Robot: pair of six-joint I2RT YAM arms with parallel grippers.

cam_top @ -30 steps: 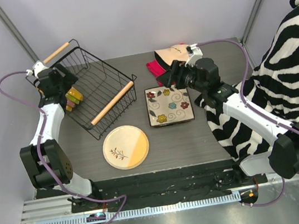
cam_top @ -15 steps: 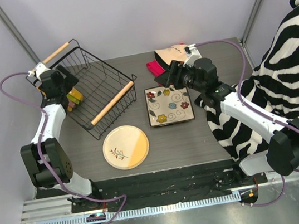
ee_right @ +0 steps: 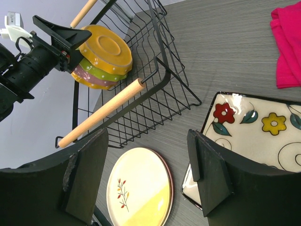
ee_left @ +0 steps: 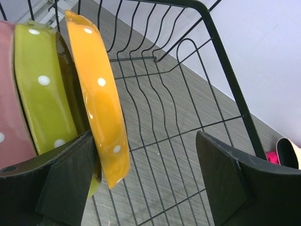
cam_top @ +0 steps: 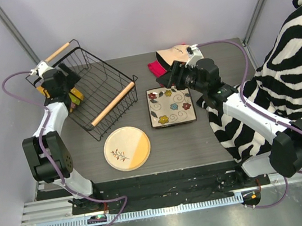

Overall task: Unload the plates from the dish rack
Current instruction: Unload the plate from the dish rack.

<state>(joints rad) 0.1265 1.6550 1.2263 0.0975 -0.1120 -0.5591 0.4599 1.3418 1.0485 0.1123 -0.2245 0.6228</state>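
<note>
The black wire dish rack (cam_top: pixel 106 77) stands at the back left. Four plates stand on edge at its left side: two orange (ee_left: pixel 96 94), one green (ee_left: pixel 42 89) and one pink (ee_left: pixel 9 103). My left gripper (ee_left: pixel 150 174) is open inside the rack, and one orange plate's lower rim sits in the gap beside the left finger (ee_left: pixel 70 179). A round cream-yellow plate (cam_top: pixel 127 148) and a square flowered plate (cam_top: pixel 171 105) lie flat on the table. My right gripper (ee_right: pixel 150 174) hangs open and empty near the back edge of the square plate.
A pink cloth (cam_top: pixel 158 66) and a cream-and-black cap (cam_top: pixel 171 53) lie behind the square plate. A zebra-striped fabric (cam_top: pixel 292 69) covers the right side. The rack's wooden handle (cam_top: pixel 114 104) faces the table's middle. Grey walls close in at left and back.
The left arm has edged slightly toward the back beside the standing plates. The right arm has hardly moved. No plate has shifted.
</note>
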